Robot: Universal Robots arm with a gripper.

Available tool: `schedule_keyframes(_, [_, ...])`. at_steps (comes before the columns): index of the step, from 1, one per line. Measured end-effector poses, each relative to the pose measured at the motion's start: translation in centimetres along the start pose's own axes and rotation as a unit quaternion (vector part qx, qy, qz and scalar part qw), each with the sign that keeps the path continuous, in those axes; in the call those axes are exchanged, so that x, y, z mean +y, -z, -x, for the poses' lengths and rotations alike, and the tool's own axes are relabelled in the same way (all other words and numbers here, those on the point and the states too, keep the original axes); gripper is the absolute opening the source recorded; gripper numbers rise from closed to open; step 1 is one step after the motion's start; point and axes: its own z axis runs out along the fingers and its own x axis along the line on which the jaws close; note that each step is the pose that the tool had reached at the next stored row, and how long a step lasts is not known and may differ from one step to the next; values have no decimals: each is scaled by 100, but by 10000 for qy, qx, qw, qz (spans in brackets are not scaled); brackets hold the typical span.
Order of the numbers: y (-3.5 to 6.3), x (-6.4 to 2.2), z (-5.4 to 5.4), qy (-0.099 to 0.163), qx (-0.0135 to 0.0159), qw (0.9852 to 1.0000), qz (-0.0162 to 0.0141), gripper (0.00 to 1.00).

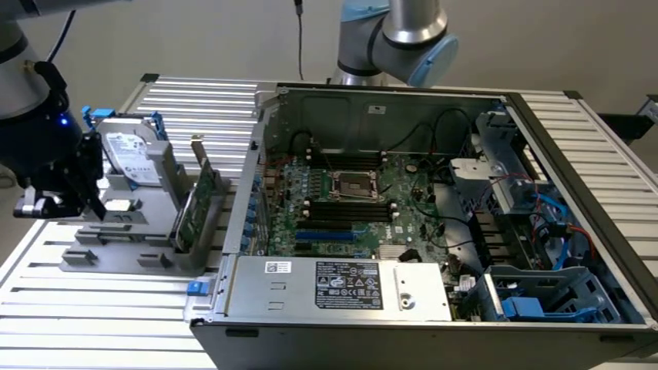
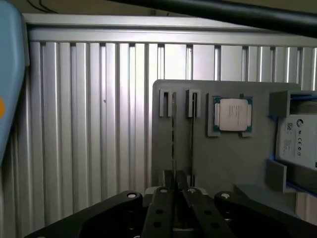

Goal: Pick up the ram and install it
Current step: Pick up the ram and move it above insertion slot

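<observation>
Ram (image 2: 173,141) shows edge-on as a thin strip running straight into the narrow gap between the jaws. The gripper (image 2: 174,184) has its fingers drawn almost together, with room for little more than that strip, so I judge it is pinching the ram. The strip is held up, clear of a small upright slot (image 2: 167,104) on the grey holder (image 2: 223,163).

Just beside it, a second thin strip runs to a matching slot (image 2: 193,104). Further along the holder, a square processor (image 2: 233,115) lies flat in its own recess. Beyond that is a hard drive (image 2: 297,141) with a silver label. The holder rests on a slatted metal table (image 2: 89,129).

In the exterior view, the gripper is over the holder at the exterior view's left, well apart from the open computer case (image 1: 270,123). A green card with a metal bracket (image 1: 196,204) stands on the holder between the gripper and the case.

Inside the case, the long black memory slots (image 1: 350,205) lie beside the processor socket (image 1: 355,183) on the motherboard (image 1: 421,227). I can make out no green strip in them.

My reading is that the task is at its pick-up stage. The grasp seems made at the holder, while the carry across to the case and the seating in a slot are not yet done.
</observation>
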Motion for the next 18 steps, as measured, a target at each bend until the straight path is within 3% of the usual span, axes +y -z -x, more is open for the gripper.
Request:
schedule_keyframes(7, [328,-304,13,0,1,10000,3,13])
schedule_keyframes(18, [838,-787,33,-1,1,10000,32,13])
